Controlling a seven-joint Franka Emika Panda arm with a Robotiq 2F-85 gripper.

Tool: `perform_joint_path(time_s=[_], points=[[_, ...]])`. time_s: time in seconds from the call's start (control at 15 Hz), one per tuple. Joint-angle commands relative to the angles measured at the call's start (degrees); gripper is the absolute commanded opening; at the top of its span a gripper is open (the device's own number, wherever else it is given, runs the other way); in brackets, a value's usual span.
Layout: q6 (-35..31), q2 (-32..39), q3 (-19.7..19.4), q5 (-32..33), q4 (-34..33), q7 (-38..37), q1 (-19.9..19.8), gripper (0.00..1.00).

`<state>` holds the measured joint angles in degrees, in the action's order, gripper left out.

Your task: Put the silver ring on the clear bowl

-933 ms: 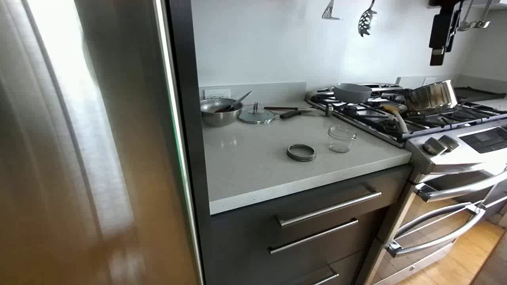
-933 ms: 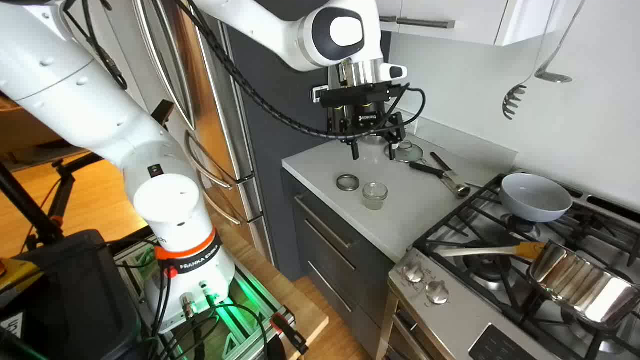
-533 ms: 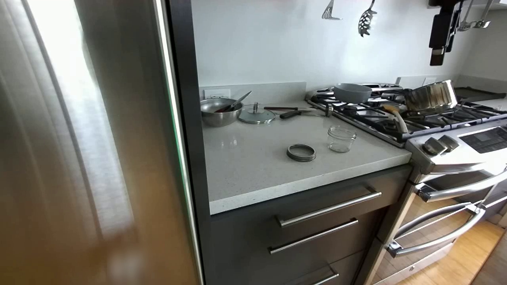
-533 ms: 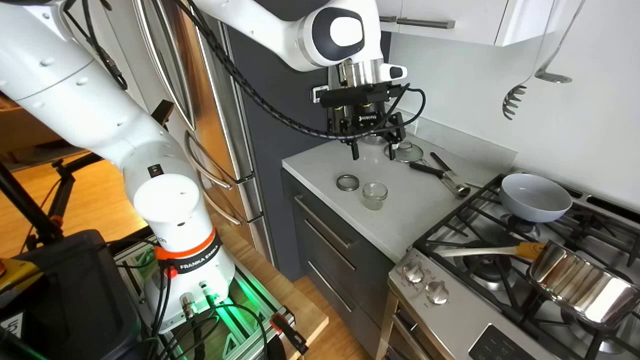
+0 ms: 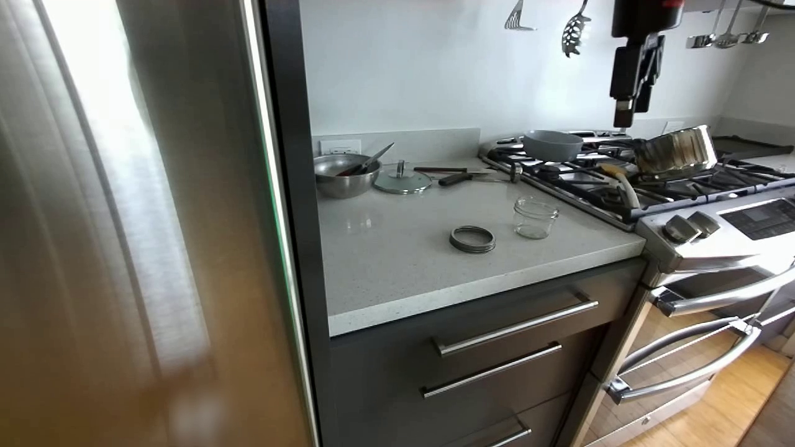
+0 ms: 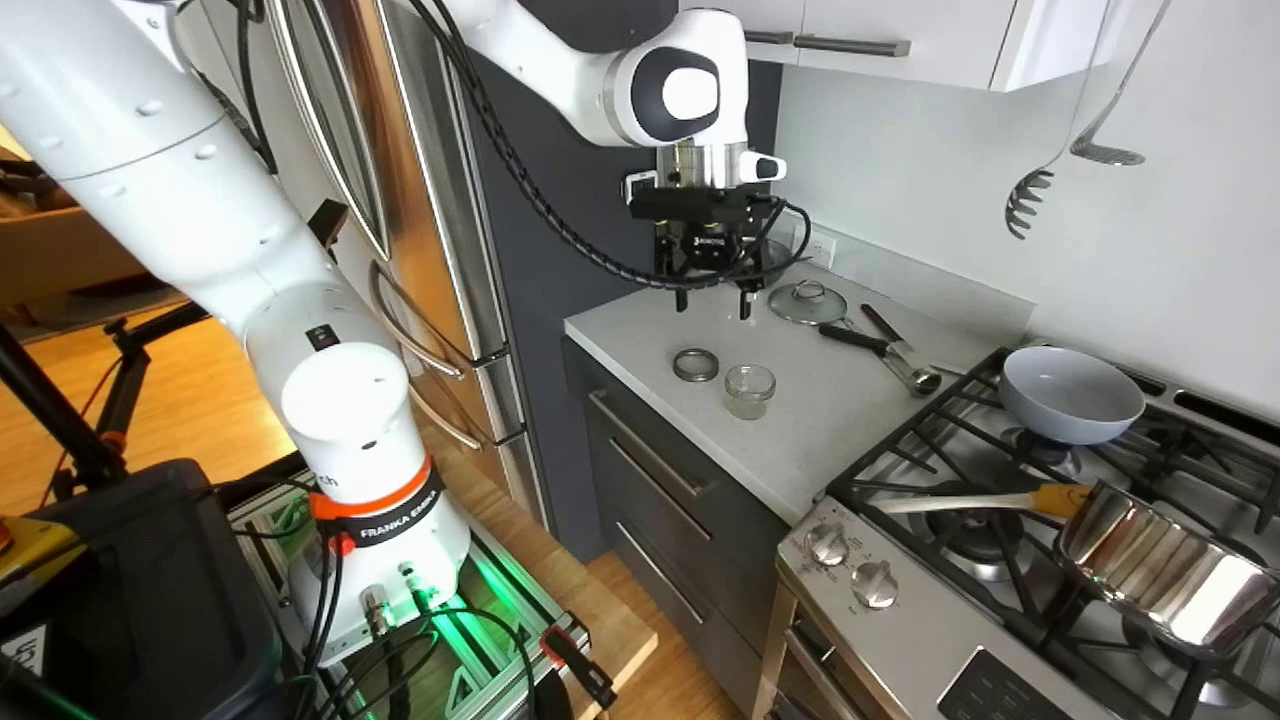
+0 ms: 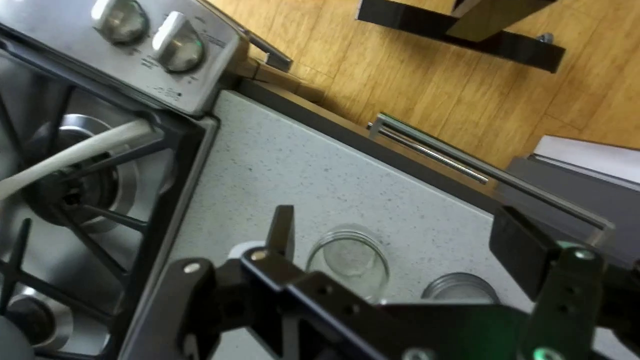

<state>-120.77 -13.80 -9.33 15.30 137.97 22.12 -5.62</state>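
While the gripper [image 6: 713,302] points down above the counter [image 6: 835,425], jaws spread wide, a steel bowl [image 5: 348,187] apparently holds a utensil [image 5: 377,156].

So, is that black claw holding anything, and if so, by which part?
Nothing is held: the claw is open, and the round silver metal ring and short clear glass bowl rest on the pale speckled counter.

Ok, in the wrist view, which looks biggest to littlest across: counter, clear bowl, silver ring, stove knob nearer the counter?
Counter: largest.
Clear bowl and silver ring: too close to rank; the claw hides part of the ring.
Stove knob: smallest.
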Motion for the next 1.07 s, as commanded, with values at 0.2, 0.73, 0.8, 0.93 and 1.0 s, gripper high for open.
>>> perform_joint_path(time_s=[0.2,0.73,0.8,0.93,1.0], points=[[-6.06,13.65,3.39,-13.44,-5.93,-9.26,2.88,1.00],[-6.68,15.98,4.73,-12.41,-7.05,-10.03,2.43,1.00],[-8.08,16.45,4.91,-13.65,-7.31,-10.11,2.53,1.00],[-9.50,17.93,5.30,-12.93,-8.44,-10.42,2.83,1.00],[-10.44,18.58,5.52,-11.78,-8.83,-9.64,2.92,1.00]])
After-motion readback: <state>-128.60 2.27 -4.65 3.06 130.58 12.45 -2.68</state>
